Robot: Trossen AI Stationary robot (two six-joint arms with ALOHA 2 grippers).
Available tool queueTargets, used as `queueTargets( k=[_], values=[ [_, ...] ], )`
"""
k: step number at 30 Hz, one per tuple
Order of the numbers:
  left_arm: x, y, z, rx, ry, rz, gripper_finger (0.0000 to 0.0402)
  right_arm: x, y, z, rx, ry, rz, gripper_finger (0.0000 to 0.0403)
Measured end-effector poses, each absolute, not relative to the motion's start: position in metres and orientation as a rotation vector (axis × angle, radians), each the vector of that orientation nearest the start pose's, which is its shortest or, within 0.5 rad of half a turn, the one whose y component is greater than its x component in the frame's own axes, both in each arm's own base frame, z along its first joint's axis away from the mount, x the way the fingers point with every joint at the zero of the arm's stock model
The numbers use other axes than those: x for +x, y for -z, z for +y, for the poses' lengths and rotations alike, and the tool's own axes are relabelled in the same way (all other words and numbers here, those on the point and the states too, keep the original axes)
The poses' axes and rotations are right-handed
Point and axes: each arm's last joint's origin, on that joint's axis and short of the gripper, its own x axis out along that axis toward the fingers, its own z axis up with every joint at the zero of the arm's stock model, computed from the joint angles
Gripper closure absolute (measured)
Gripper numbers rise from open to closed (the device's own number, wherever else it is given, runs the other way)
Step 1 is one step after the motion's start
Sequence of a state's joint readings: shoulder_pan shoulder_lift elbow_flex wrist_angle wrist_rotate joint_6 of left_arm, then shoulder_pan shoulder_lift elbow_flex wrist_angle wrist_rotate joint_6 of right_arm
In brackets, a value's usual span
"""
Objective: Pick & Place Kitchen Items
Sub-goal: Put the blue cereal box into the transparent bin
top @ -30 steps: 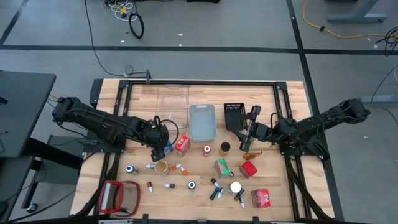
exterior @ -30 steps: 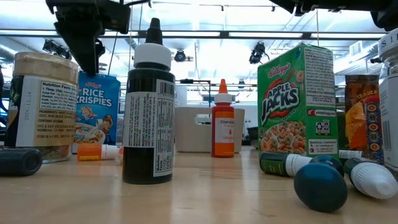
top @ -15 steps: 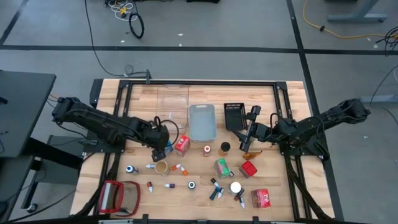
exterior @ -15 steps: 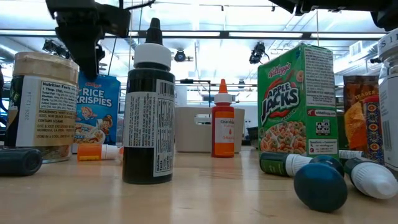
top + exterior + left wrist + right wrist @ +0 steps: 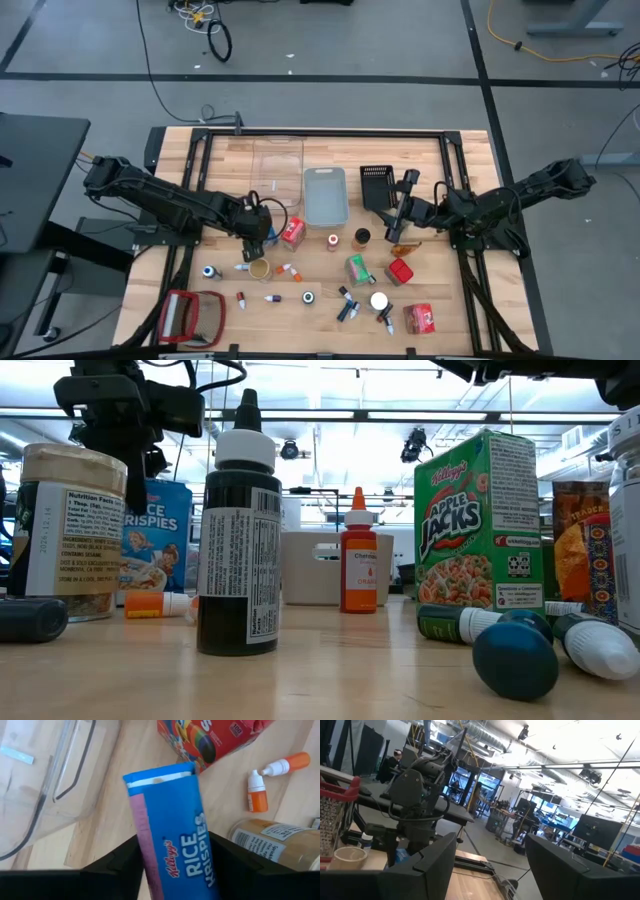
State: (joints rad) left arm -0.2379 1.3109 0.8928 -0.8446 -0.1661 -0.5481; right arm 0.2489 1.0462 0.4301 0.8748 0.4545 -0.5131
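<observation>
Left of centre in the high view, the left gripper (image 5: 256, 238) sits over the blue Rice Krispies carton (image 5: 172, 835), and the left wrist view shows its two dark fingers (image 5: 117, 862) pressed against the carton's sides, clamped on it. In the low view the carton (image 5: 157, 540) stands at the left, behind the tall paper-labelled jar (image 5: 63, 530), with the gripper's dark body above it. Just beside the carton, toward the middle of the high view, lies the red carton (image 5: 292, 233), and the small orange-capped bottle (image 5: 270, 775) lies on the wood next to the jar in the left wrist view. The clear bin (image 5: 277, 165) and the grey bin (image 5: 325, 195) sit in the upper middle of the table, the black bin (image 5: 376, 186) to their right. The right gripper (image 5: 400, 232) hangs at centre right near the black bin, its fingers spread apart with nothing between them in the right wrist view. The remaining kitchen items are scattered across the lower half of the table (image 5: 460, 300): the green Apple Jacks carton (image 5: 358, 269), a red tin (image 5: 399, 272), a red packet (image 5: 419, 319) and several tiny bottles. The red-framed mesh basket (image 5: 192, 316) lies at the lower left.
</observation>
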Motion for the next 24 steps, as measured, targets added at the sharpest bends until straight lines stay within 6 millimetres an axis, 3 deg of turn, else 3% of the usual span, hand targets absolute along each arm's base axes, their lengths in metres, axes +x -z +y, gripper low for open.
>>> queueTargets(
  k=[7, 12, 24],
  values=[
    [0.228, -0.23, -0.051, -0.212, -0.239, 1.192, 0.0279, 0.21, -0.263, 0.037, -0.388, 0.272, -0.182, 0.0153],
    [0.234, -0.248, -0.052, -0.193, -0.205, 1.139, 0.032, 0.211, -0.262, 0.035, -0.391, 0.277, -0.174, 0.0153],
    [0.232, -0.316, -0.041, 0.001, -0.345, 1.077, 0.0317, 0.211, -0.262, 0.035, -0.394, 0.276, -0.169, 0.0153]
  ],
)
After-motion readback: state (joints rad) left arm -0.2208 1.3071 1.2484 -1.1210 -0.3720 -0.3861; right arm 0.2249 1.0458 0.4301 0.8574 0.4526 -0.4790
